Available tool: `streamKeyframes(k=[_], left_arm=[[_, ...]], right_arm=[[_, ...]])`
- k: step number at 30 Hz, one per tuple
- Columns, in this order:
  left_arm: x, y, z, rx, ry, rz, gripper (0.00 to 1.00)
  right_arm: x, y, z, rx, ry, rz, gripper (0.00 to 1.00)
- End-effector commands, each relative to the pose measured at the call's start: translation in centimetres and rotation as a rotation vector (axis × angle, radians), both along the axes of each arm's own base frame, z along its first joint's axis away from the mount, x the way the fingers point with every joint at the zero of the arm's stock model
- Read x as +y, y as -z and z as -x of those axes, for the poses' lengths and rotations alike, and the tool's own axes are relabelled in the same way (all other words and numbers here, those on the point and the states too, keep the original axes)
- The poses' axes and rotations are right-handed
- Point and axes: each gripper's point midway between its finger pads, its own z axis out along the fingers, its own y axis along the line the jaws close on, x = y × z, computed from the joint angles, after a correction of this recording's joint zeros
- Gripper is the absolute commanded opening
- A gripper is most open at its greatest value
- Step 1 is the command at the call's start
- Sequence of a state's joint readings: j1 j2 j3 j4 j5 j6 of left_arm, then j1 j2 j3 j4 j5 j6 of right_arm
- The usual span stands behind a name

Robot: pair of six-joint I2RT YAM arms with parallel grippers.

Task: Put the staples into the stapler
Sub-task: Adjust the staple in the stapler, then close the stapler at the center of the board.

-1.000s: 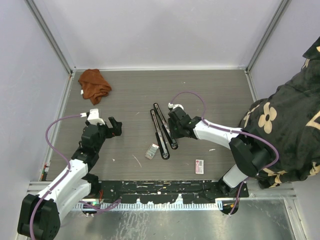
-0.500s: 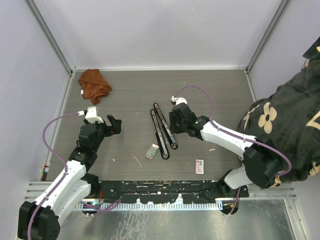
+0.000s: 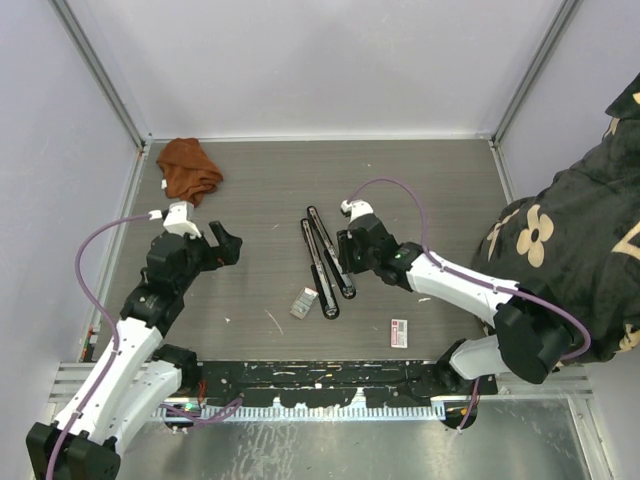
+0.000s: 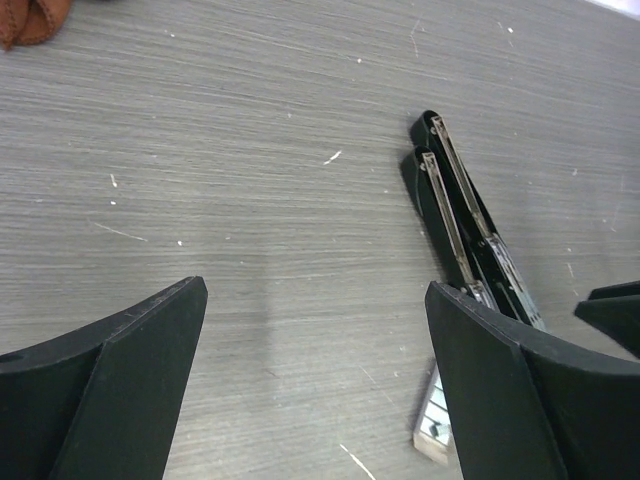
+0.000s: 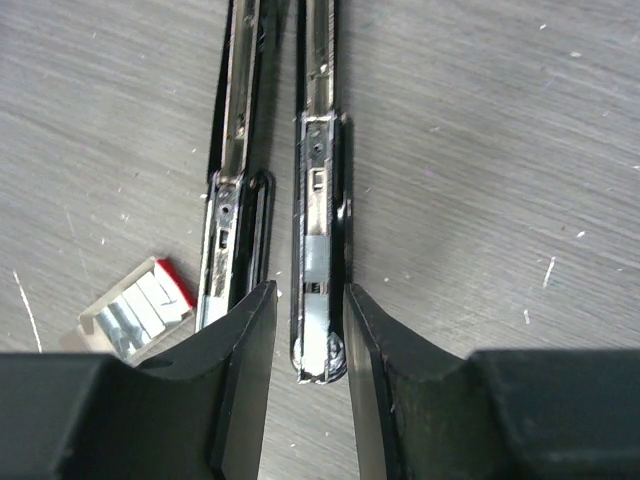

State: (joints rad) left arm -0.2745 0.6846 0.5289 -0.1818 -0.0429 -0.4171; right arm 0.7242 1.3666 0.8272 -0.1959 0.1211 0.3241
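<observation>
Silvery staples [image 5: 135, 312] look light, brittle, slippery: pinch a strip by its long sides. Your right tool [image 5: 310, 292] stands narrow astride the stapler [image 5: 318, 150]; left tool [image 4: 315, 290] gapes wide, empty.

We see a crumpled rust-brown cloth [image 3: 188, 170] on the grey desk [image 3: 420, 190], well beyond the left tool [image 3: 228, 245] and to its left. Far right of the right tool [image 3: 342, 254] we see a black flower-printed garment [image 3: 570, 270].
</observation>
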Motion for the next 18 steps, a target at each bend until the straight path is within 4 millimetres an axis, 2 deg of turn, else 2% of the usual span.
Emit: streamKeyframes(k=[1,7,9,18], left_arm=[[-0.9,-1.6,1.0,0.066,0.050,0.034,0.94],[-1.6,-1.6,1.8,0.108,0.084,0.061,0.94],[-1.7,-1.4,2.1,0.123,0.086,0.069,0.94],[-2.2,-0.6,3.0,0.149,0.102,0.110,0.94]], right_arm=[[1.7,-1.3,0.8,-0.047,-0.017,-0.037,0.40],[3.4,-1.5,3.4,-0.073,0.017,-0.045,0.46],[4.1,-1.0,4.2,-0.070,0.015,-0.040,0.48],[5.5,0.8,3.6,-0.070,0.043,-0.013,0.51]])
